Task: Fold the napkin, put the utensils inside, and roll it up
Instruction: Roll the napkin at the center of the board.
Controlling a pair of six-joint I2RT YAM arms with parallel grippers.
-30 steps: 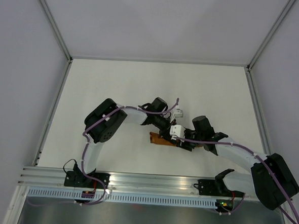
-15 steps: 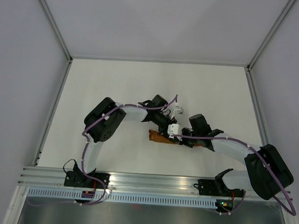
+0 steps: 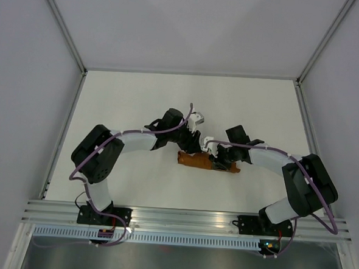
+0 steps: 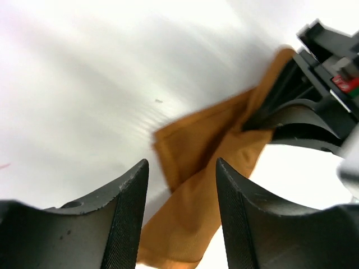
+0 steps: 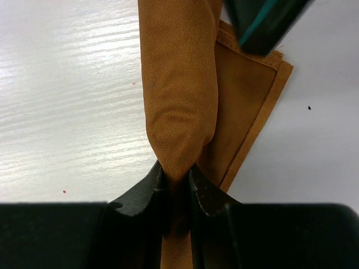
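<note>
Rust-orange napkin point(image 3: 203, 162) lies as a short, narrow bundle near the middle of the white table point(image 3: 139, 101), lengthwise left to right in my overhead view, with both arms reaching in over it. From the right wrist camera I see the right fingers point(image 5: 140, 193) pinched together on a rounded fold of the cloth. The fold bulges out just beyond the tips, and a flat, hemmed layer lies on the table beside it. From the left wrist camera, the left fingers point(image 4: 128, 218) stand apart. The cloth shows through the gap between them, low on the table, and I see neither finger pressing on it. In that same view the other arm's dark fingers bite the far end of the bundle. Wrinkled layers overlap there, one hemmed corner pointing left.
</note>
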